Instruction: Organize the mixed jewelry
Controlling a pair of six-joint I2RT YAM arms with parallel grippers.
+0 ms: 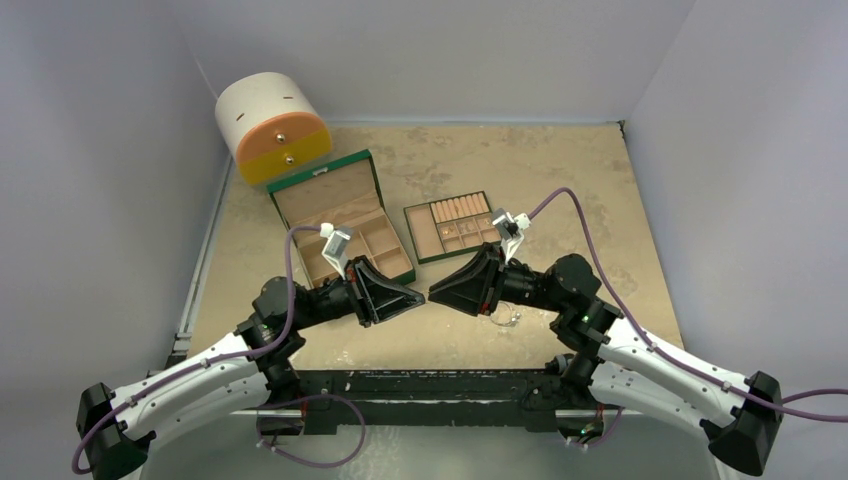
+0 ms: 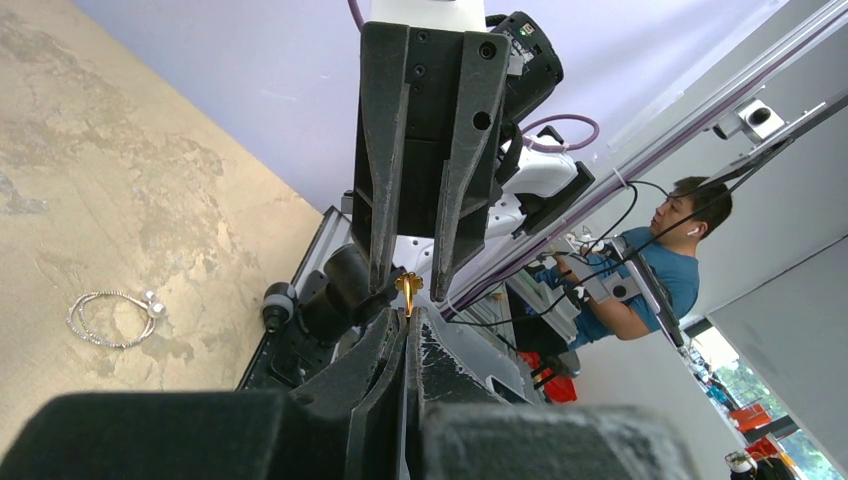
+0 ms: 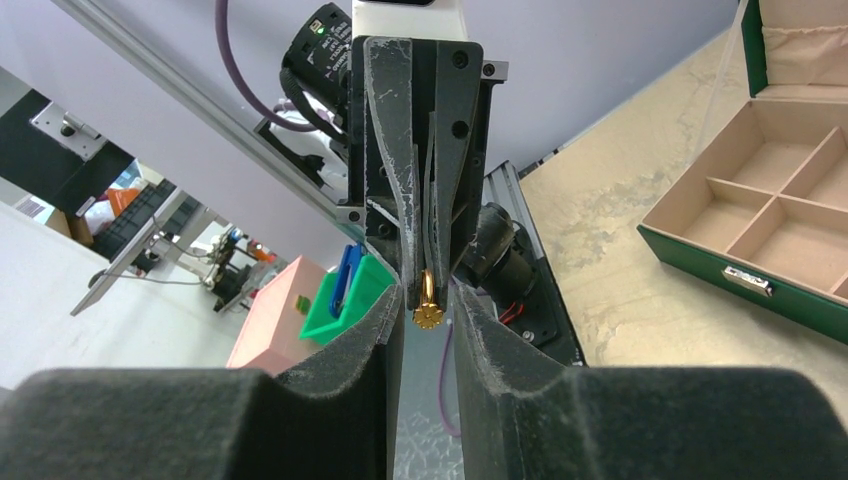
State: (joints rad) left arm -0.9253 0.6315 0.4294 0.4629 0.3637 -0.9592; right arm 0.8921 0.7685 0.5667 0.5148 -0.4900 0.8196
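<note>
Top view: both arms meet tip to tip over the near-ctr table point(image 1: 600, 200), left gripper point(image 1: 420, 295) facing right gripper point(image 1: 436, 291). The item btwn them is too small to make out here. Green box point(image 1: 320, 200), tan tray point(image 1: 412, 236) and round case point(image 1: 272, 130) lie beyond, well apart from the tips. A wire hoop point(image 1: 506, 320) lies on the table just beside the right arm, untouched. Left wrist view: left gripper point(image 2: 408, 314) has jaws pressed together on a gold piece point(image 2: 408, 289), which stands out past the tips. Right gripper point(image 2: 410, 292) is opposite, fingers apart, one on each side of the piece. Right wrist view: right gripper point(image 3: 428, 306) shows a gap on both sides of the gold piece point(image 3: 428, 300), no contact seen. Left gripper point(image 3: 424, 268) is clamped on its far end. The piece is seen edge-on, long axis running along the line joining the two grippers, ornamented end toward the right wrist. Judgement: a handover. The piece sits centred in the right jaws, so the move turns on squeezing across its thin axis w/o sideways shift. Risk: the piece drops if the left lets go early.
</note>
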